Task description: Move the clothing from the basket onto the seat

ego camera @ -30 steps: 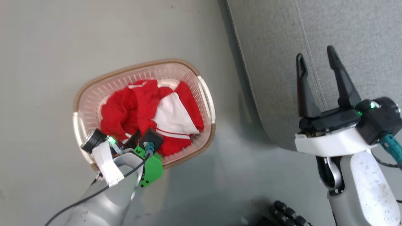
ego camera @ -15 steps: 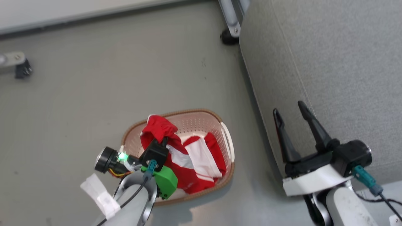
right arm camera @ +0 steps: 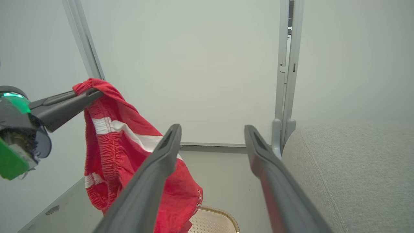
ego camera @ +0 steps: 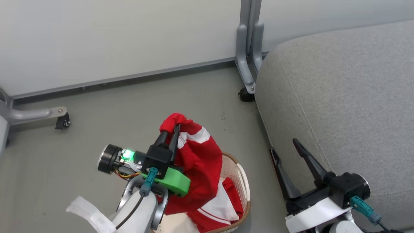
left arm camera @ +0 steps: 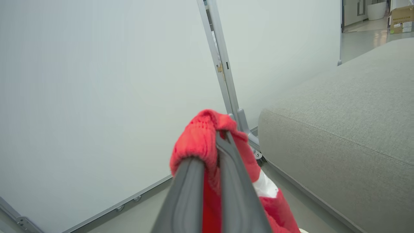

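The left gripper (ego camera: 170, 134) has its jaws clamped together on a bunched fold of a red garment (ego camera: 200, 158). The arm holds it high so the cloth hangs free, white stripe and gathered elastic band showing. Its lower hem hangs over the basket (ego camera: 243, 184), though I cannot tell whether it has fully cleared the rim. A second red-and-white garment (ego camera: 223, 207) lies inside the basket, which stands on the floor (ego camera: 129, 103) just beside the seat's left edge.

The right gripper (ego camera: 284, 145) waits by that same edge with its jaws wide apart and nothing between them. It looks kept out of the way while the left arm carries.

The seat (ego camera: 339, 97) is a broad grey fabric cushion with a stitched seam, its top bare. Behind it is a pale wall panel (ego camera: 113, 38), with a grey metal post (ego camera: 247, 48) at the seat's far left corner. A castor (ego camera: 61, 122) sits near the floor's left edge.
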Motion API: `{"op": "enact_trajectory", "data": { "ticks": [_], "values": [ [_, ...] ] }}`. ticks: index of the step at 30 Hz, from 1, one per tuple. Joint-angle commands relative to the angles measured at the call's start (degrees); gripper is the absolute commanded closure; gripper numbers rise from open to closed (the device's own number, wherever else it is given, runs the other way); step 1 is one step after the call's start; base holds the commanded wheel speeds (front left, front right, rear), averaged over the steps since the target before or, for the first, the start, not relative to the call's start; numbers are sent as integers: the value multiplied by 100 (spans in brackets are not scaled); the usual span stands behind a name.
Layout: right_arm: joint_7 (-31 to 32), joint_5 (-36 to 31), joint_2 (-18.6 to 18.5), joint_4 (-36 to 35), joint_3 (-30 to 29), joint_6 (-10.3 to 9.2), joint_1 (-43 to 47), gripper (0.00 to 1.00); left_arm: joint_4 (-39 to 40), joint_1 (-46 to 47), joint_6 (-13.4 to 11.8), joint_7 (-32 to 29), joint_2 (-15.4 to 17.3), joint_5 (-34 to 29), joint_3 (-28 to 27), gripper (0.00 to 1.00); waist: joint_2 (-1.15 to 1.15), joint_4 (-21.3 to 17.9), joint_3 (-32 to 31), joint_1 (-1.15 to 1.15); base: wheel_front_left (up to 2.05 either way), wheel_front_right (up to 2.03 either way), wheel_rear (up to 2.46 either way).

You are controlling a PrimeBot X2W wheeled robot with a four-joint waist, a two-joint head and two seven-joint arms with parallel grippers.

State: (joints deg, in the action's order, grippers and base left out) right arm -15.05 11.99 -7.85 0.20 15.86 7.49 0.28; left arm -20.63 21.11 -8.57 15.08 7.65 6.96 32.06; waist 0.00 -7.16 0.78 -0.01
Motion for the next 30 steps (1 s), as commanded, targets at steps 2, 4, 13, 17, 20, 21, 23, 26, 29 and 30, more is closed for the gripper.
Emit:
{"op": "enact_trajectory", "data": {
  "ticks": [2, 4, 13, 17, 20, 21, 23, 26, 29, 30],
  "values": [
    [-19, 36, -19, -8, 71, 0, 101, 0, 189, -103, 42, 9, -13, 37, -21, 100, 0, 76, -152, 1, 0, 0, 0],
    [-19, 55, -23, -24, 114, 0, 105, 0, 337, -110, 64, 10, -37, 72, -37, 100, 0, 97, -161, 1, 0, 0, 0],
    [-19, 103, -78, -66, 715, 0, -156, 0, 839, -52, 241, 9, -173, 176, 85, 100, 0, 184, -129, 1, 0, 0, 0],
    [-19, 0, -95, -68, 934, 0, -371, 0, 929, 43, 275, -11, -224, 165, 206, 100, 0, 229, -97, 1, 0, 0, 0],
    [-19, -129, -125, -10, 1044, 0, -529, 0, 1037, 97, 311, -31, -251, 141, 315, 100, 0, 252, -81, 1, 0, 0, 0],
    [-19, -175, -139, 42, 1072, -1, -569, 0, 1074, 108, 328, -54, -253, 132, 362, 100, 0, 259, -76, 1, 0, 0, 0],
    [-19, -247, -161, 204, 1105, -1, -634, 0, 1165, 116, 347, -85, -271, 120, 440, 100, 0, 270, -72, 1, 0, 0, 0],
    [-19, -252, -170, 600, 1112, -1, -656, 0, 1342, 140, 379, -150, -287, 117, 530, 100, 0, 294, -74, 1, 0, 0, 0],
    [-19, -238, -129, 948, 1036, -1, -713, 0, 1577, 174, 398, -220, -309, 116, 631, 100, 0, 335, -71, 1, 0, 0, 0],
    [-19, -240, -138, 1043, 1048, -1, -711, 0, 1637, 180, 406, -245, -311, 125, 651, 100, 0, 348, -70, 1, 0, 0, 0]
  ]
}}
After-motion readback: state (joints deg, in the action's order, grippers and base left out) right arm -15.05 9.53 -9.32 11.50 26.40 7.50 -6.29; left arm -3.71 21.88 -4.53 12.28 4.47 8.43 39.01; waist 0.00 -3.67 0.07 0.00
